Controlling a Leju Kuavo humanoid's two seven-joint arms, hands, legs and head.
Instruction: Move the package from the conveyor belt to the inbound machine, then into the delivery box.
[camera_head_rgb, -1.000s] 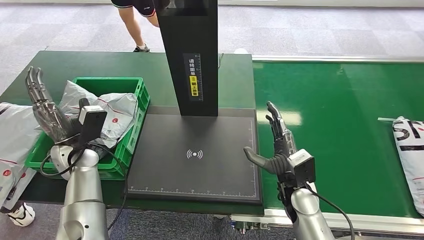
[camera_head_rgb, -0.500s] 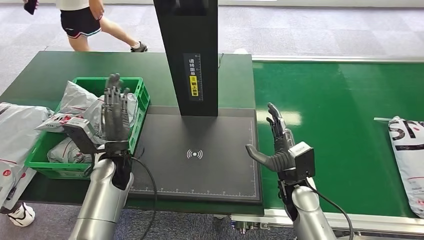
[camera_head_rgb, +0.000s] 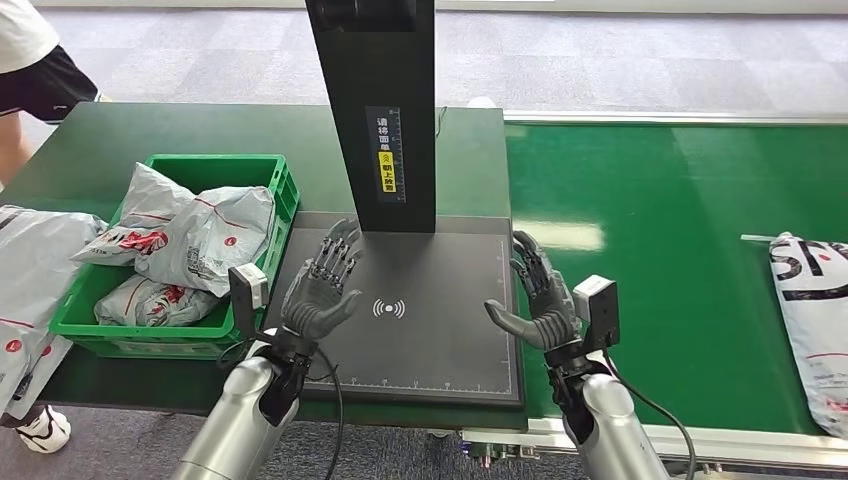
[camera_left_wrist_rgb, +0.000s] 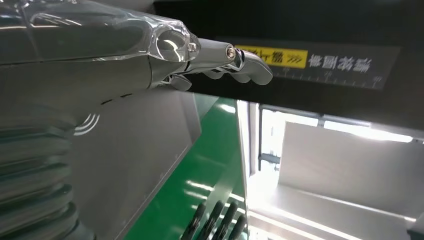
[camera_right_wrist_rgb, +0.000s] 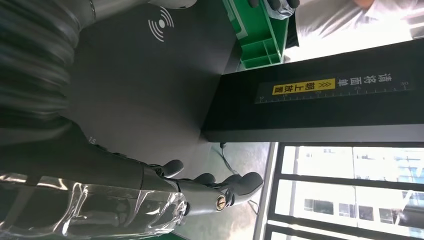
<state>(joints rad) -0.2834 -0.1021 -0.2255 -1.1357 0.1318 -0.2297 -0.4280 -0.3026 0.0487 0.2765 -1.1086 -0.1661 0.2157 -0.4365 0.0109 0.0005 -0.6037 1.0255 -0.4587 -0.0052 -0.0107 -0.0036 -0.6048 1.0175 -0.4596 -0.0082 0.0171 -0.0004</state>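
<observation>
The scene is brightly and evenly lit, glare is seen on the conveyor belt (camera_head_rgb: 570, 236), and window light is overexposed in both wrist views.

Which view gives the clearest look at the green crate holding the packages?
The head view: the green crate appears whole beside the scanner pad, with grey packages piled inside. The right wrist view catches just one corner of it. The left wrist view faces elsewhere.

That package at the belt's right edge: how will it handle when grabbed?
Probably floppy: the package is a soft grey poly mailer, wrinkled like those in the green crate. Its glossy film looks slippery. It lies flat on the conveyor belt, so rolling seems unlikely.
</observation>
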